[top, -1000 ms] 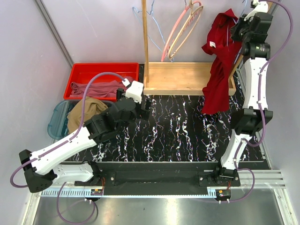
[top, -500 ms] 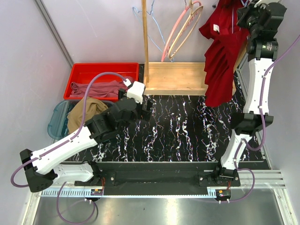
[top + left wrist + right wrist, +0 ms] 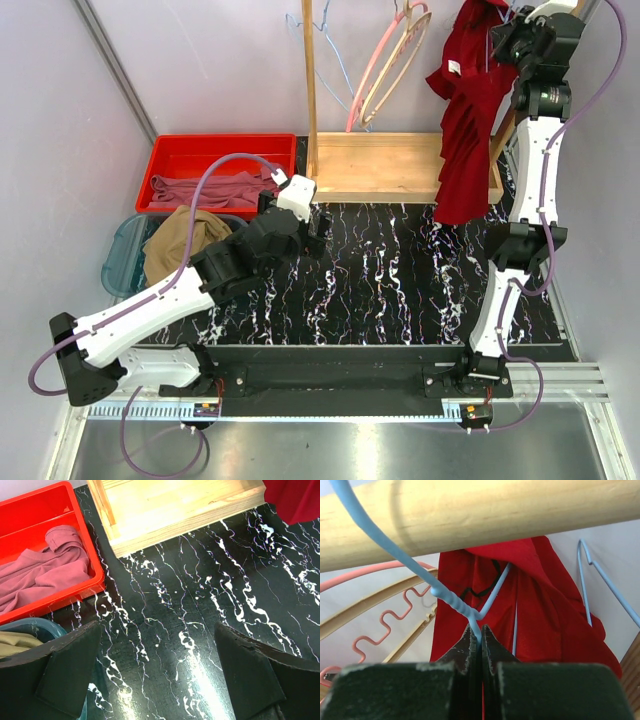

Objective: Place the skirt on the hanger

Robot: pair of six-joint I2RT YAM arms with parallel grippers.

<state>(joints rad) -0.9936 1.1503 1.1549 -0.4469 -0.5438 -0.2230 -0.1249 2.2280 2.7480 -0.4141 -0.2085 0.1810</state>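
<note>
When tracing the scene from the garment outward, find the tan cloth heaped loosely in the teal bin (image 3: 118, 262) at the far-left edge of the black marbled table (image 3: 400, 280), untouched by either gripper. Just behind the bin, note the red tray (image 3: 170, 150) holding a mauve-pink cloth (image 3: 210, 188). Near both containers, find the left gripper (image 3: 157, 630) hovering over bare tabletop, jaws spread wide with nothing between them. Across the table, at the far right, find the right gripper (image 3: 479, 636) raised to just below the wooden rod (image 3: 495, 515), jaws pressed together on the twisted neck of a light-blue wire hanger (image 3: 454, 605), with the hook wire rising across the rod. Note the dark red garment (image 3: 545, 605) draped on that hanger and hanging at the right end of the wooden rack base (image 3: 400, 165). Beside the garment in the right wrist view, see a pink hanger (image 3: 370, 574) and a pale wooden hanger (image 3: 380, 597) on one side, and a second light-blue hanger (image 3: 600, 577) on the other.
</note>
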